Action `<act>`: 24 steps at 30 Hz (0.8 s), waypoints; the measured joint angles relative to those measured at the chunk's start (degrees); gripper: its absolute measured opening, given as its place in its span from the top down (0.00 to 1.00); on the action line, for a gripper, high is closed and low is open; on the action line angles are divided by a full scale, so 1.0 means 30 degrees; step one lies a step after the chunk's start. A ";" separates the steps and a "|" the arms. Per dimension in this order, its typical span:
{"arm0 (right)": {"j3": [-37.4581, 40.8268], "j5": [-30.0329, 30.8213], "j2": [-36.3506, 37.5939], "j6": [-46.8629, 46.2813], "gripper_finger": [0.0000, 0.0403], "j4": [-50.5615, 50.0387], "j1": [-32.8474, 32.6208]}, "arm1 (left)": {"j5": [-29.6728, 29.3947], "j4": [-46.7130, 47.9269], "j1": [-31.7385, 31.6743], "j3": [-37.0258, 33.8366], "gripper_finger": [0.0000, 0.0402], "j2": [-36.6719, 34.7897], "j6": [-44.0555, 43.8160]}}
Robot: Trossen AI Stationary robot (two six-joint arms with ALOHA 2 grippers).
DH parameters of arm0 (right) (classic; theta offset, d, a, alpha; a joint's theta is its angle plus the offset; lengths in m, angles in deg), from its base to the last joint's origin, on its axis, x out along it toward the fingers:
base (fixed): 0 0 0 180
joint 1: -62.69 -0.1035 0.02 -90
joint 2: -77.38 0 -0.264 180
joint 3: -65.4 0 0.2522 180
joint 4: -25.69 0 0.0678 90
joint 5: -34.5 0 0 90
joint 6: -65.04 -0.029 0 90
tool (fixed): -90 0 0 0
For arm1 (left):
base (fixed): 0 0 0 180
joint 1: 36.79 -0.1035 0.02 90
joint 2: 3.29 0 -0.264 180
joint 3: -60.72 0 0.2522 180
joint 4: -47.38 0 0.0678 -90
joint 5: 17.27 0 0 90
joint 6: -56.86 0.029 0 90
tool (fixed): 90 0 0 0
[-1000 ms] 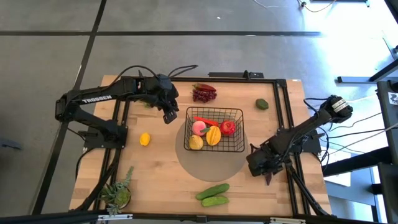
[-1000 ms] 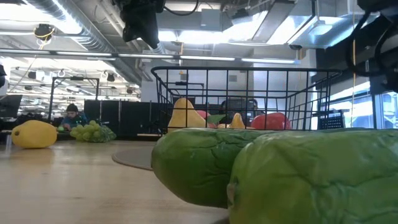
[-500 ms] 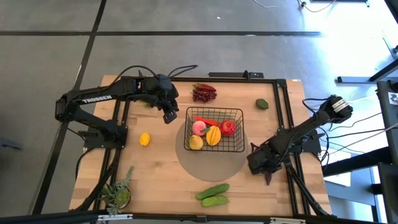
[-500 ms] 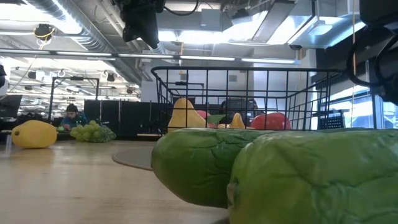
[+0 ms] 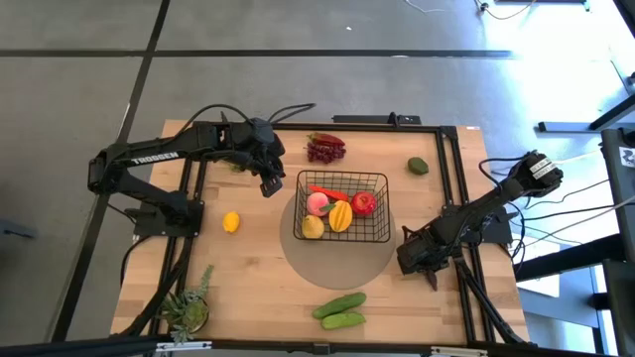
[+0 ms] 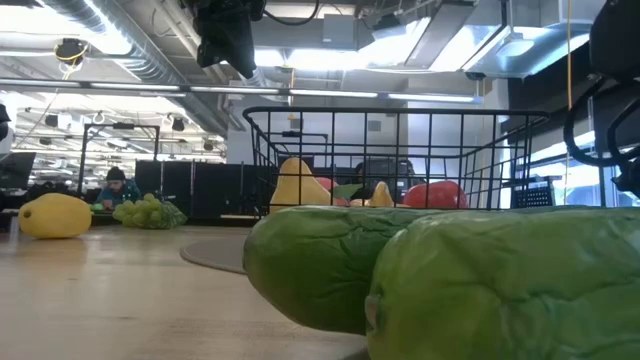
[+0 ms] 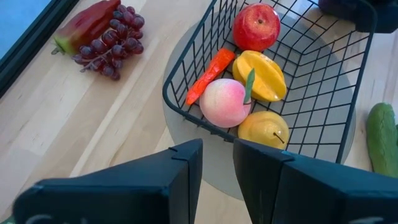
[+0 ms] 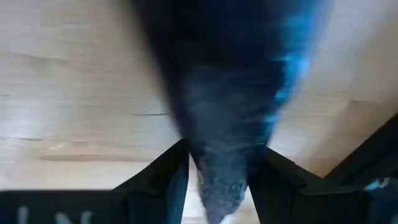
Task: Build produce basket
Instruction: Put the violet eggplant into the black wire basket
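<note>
The black wire basket [image 5: 342, 206] stands on a grey round mat at the table's middle. It holds an apple [image 7: 255, 26], a mango, a peach [image 7: 224, 102], a yellow fruit and a carrot. My left gripper [image 5: 268, 184] hangs above the table just left of the basket, narrowly open with nothing between its fingers [image 7: 217, 168]. My right gripper [image 5: 424, 268] is at the table's right side, shut on a dark purple eggplant [image 8: 224, 93]. On the table lie a lemon [image 5: 231, 221], purple grapes [image 5: 325, 150], green grapes [image 6: 148, 210] and two cucumbers [image 5: 339, 309]. My right gripper pinches the eggplant between its two fingers at one end [image 8: 217, 171]. The fingers slant steeply down, and the eggplant lies along them and reaches out past their tips [image 5: 430, 283]. Whether its far end touches the table I cannot tell.
A small green fruit [image 5: 418, 166] lies at the far right and a spiky potted plant [image 5: 189, 309] stands at the near left corner. Black frame rails [image 5: 458, 188] run along the table's sides. Bare wood lies between the basket and my right gripper.
My right gripper has sunk toward the table with the eggplant, tipping a little more downward. The eggplant stays between its fingers.
</note>
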 joint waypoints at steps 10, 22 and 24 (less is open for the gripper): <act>-0.0039 0.0231 0.0015 0.0973 0.85 0.0442 0.0005 | -0.0004 0.0000 0.0002 0.0000 0.80 -0.0007 -0.0043; -0.3802 0.0576 -0.0015 0.2020 0.85 -0.2347 0.0078 | 0.0002 0.0000 -0.0004 0.0000 0.80 0.0000 -0.0066; -0.5240 0.0541 -0.0015 0.2285 0.85 -0.4168 0.0078 | 0.0002 0.0000 -0.0004 0.0000 0.80 -0.0003 -0.0039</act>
